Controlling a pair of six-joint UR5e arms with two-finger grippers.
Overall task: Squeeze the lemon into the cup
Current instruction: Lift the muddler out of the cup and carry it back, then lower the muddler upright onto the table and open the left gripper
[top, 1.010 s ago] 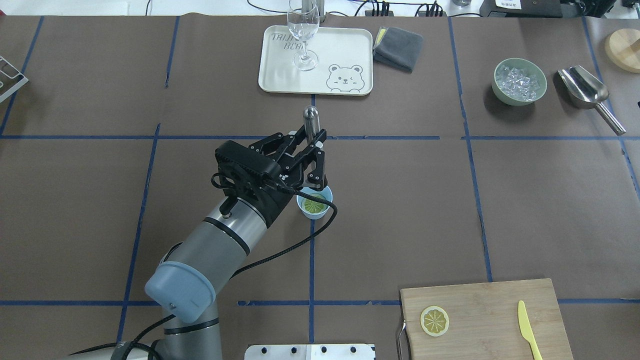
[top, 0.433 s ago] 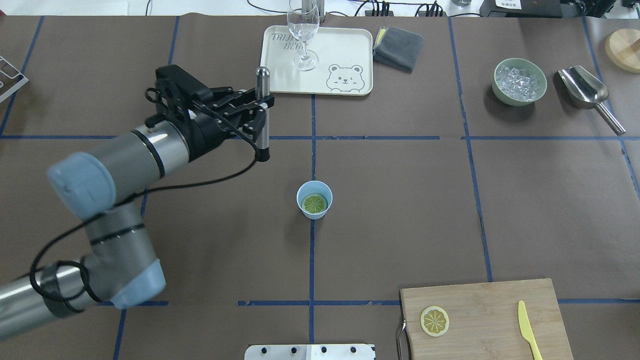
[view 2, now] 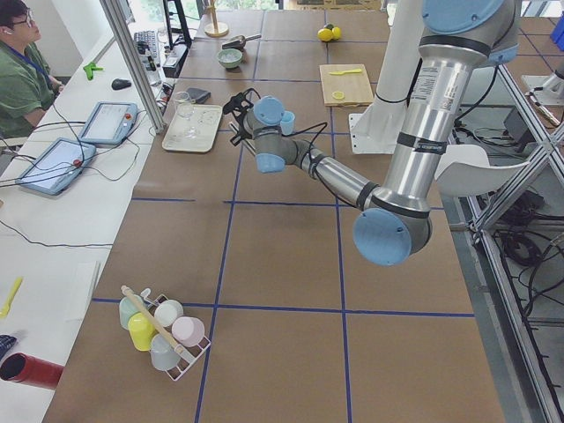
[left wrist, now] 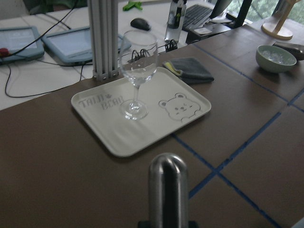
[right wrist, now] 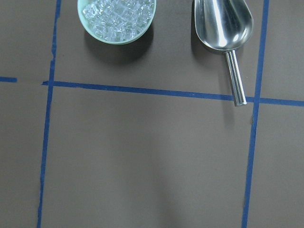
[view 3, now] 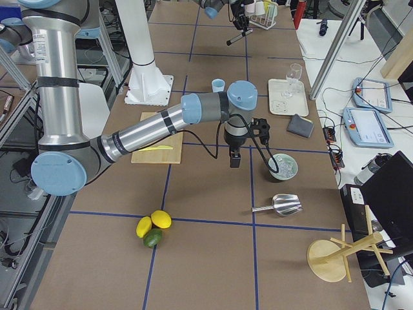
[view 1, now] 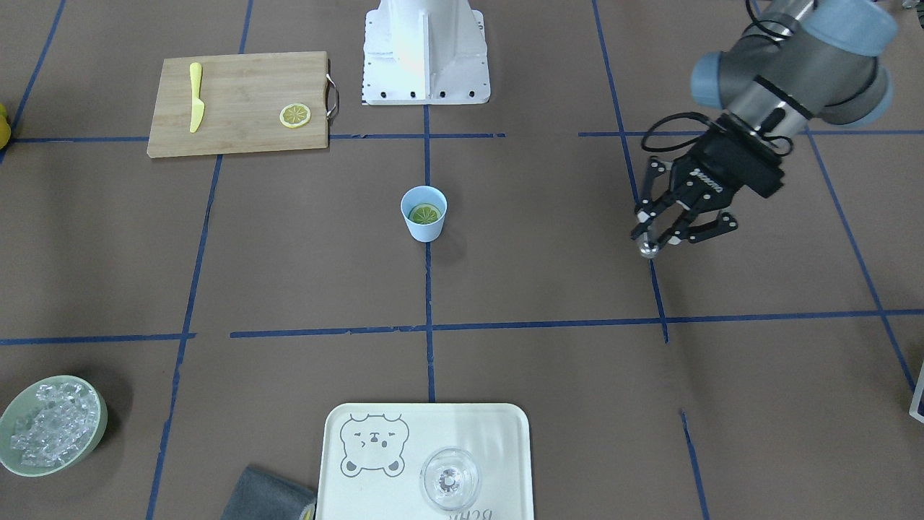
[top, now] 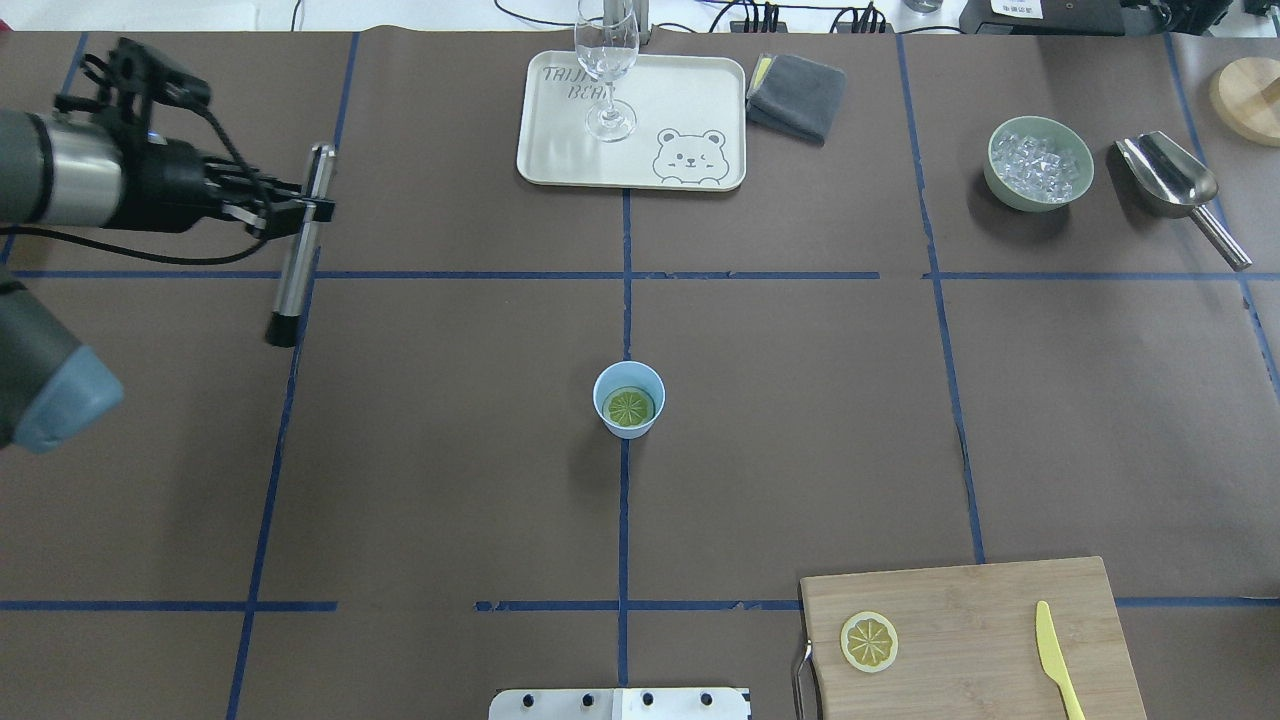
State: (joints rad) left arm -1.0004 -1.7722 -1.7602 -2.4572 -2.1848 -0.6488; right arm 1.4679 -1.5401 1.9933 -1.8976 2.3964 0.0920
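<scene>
The light-blue cup (top: pixel 628 400) stands at the table's middle, with a lemon slice (top: pixel 629 407) lying flat inside it; cup (view 1: pixel 424 214) and slice (view 1: pixel 425 213) also show in the front view. A twin slice (top: pixel 868 641) lies on the wooden cutting board (top: pixel 980 600). My left gripper (top: pixel 318 210) is far left of the cup, shut on a metal rod (top: pixel 297 265) that hangs tilted above the table; its rounded end shows at the bottom middle of the left wrist view (left wrist: pixel 167 190). My right gripper (view 3: pixel 234 158) shows only in the exterior right view, beside the ice bowl; it is open.
A yellow knife (top: pixel 1055 660) lies on the board. A white bear tray (top: pixel 690 90) with a clear glass (top: pixel 607 70) is at the back, a grey cloth (top: pixel 797 95) beside it. An ice bowl (top: pixel 1040 165) and a metal scoop (top: pixel 1170 180) are at the back right.
My left arm swung from right over the cup to the table's far left, carrying the metal rod. The cup and its slice stayed put.
</scene>
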